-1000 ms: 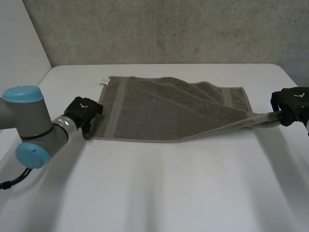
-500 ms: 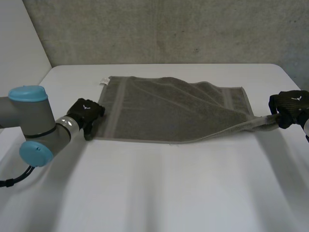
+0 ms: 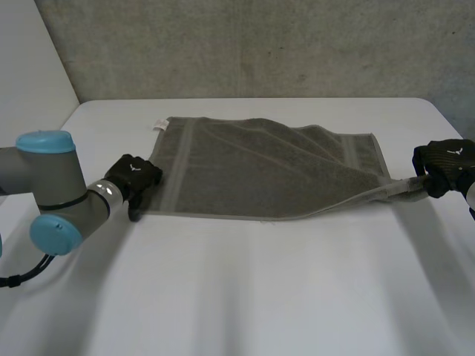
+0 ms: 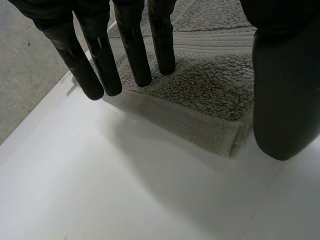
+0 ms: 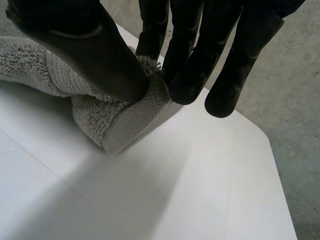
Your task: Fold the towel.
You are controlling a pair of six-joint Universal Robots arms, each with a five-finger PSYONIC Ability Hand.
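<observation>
Fingers and thumb of the right hand pinch the near right corner of the towel, bunching the cloth between them just above the table. From that corner a taut, rolled strip runs back to the rest of the towel, which lies spread across the far half of the table with a diagonal crease over its middle.

Over the last second the right hand has barely moved, so the stretched strip is about as long as before. The left hand has slid down and in toward the towel's near left corner. That suggests the first fold has not started: one corner is gripped and the other is only being approached.

On the left hand, the fingers are straight and spread, with their tips over the hem beside that corner. Its thumb stands well apart on the other side, and nothing is held between them. The left forearm reaches in low from the table's left side, palm facing the cloth. My guess is that it needs to close on this corner before both hands can lift.
</observation>
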